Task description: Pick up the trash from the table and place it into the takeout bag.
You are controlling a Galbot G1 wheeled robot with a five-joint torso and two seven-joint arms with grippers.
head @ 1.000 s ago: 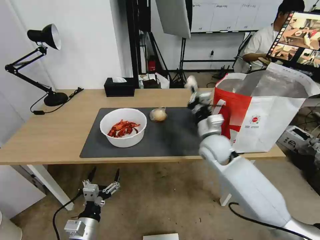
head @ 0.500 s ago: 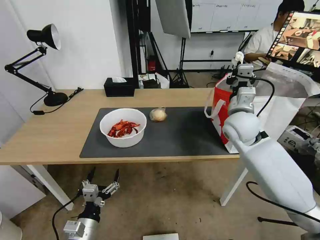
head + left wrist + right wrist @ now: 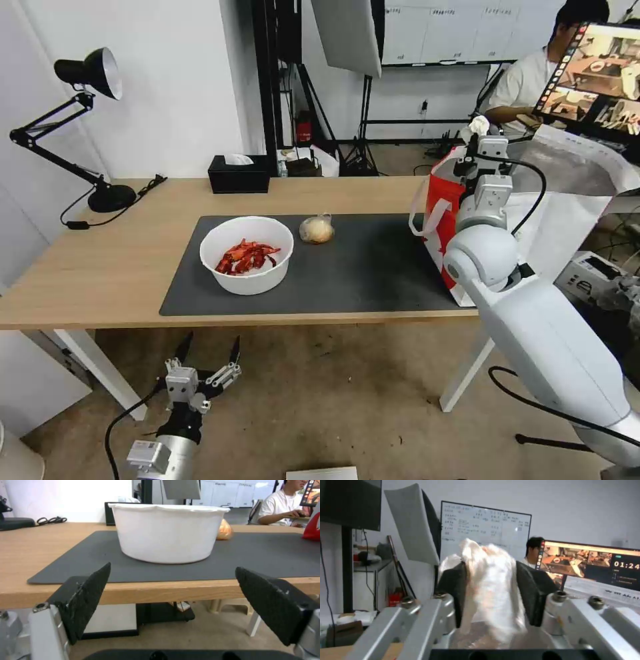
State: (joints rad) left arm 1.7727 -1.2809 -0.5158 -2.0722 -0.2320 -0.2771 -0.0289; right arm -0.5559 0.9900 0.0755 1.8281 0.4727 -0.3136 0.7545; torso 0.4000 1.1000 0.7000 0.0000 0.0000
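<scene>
Tissue, crumpled and white, is sitting clamped between the two black pads of the right gripper, which is pointing upward above the open mouth of the takeout bag. The bag is standing at the right end of the table, its red panel facing the grey mat. On the mat, the white bowl of red scraps is resting toward the left side, and the small clear bag with a beige lump is lying just behind and to the right of it, apart from the bowl. The left gripper is held just in front of the front edge of the table, at about table height, with its fingers spread wide and gripping nothing; from the left wrist view its pads are facing the bowl across the table edge. A black tissue box is standing at the table's far edge.
</scene>
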